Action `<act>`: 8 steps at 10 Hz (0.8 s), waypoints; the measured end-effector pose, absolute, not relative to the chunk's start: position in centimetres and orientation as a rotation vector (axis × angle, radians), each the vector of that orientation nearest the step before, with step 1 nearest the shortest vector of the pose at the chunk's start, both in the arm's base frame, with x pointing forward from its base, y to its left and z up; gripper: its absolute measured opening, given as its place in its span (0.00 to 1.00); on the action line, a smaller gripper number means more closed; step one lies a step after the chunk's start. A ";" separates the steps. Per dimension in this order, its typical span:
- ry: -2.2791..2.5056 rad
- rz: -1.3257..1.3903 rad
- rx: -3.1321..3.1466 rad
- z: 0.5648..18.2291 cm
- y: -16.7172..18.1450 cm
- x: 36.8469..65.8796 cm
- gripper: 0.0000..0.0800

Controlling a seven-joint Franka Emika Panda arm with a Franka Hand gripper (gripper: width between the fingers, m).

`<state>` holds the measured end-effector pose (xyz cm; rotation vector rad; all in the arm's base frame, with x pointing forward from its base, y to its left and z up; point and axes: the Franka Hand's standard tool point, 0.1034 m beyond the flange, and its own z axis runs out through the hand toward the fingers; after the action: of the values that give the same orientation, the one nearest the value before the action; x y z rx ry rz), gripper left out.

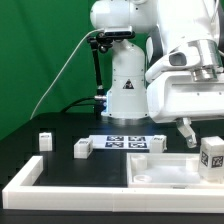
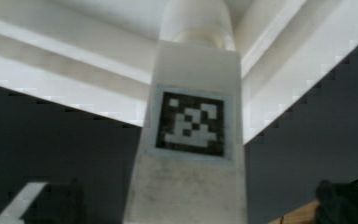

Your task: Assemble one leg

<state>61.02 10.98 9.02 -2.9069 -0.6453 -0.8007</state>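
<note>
A leg (image 1: pixel 212 155), a short white post with a black-and-white tag, is at the right end of the large white panel (image 1: pixel 160 172) in the exterior view. My gripper (image 1: pixel 208 140) hangs over it, with one grey finger (image 1: pixel 185 131) to the leg's left. In the wrist view the leg (image 2: pixel 194 150) runs up the middle between my gripper (image 2: pixel 185 205) tips. A dark gap shows on each side between the leg and the fingertips (image 2: pixel 23 202), so the jaws stand open around it without touching. The panel's rim (image 2: pixel 51 60) lies behind the leg.
Two more legs (image 1: pixel 45 140) (image 1: pixel 82 148) stand on the black table at the exterior view's left. The marker board (image 1: pixel 126 143) lies in the middle in front of the robot base. A long white L-shaped bar (image 1: pixel 60 200) runs along the front.
</note>
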 end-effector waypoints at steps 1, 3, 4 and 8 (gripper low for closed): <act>-0.637 -0.614 -2.942 8.0 10.8 60.7 0.81; -0.628 -0.417 -2.975 8.5 10.9 62.1 0.81; -0.627 -0.255 -2.990 8.3 10.9 61.6 0.81; -0.654 0.107 -2.972 8.1 11.3 61.6 0.81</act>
<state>61.61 11.26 8.15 -2.9715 -0.6537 0.1074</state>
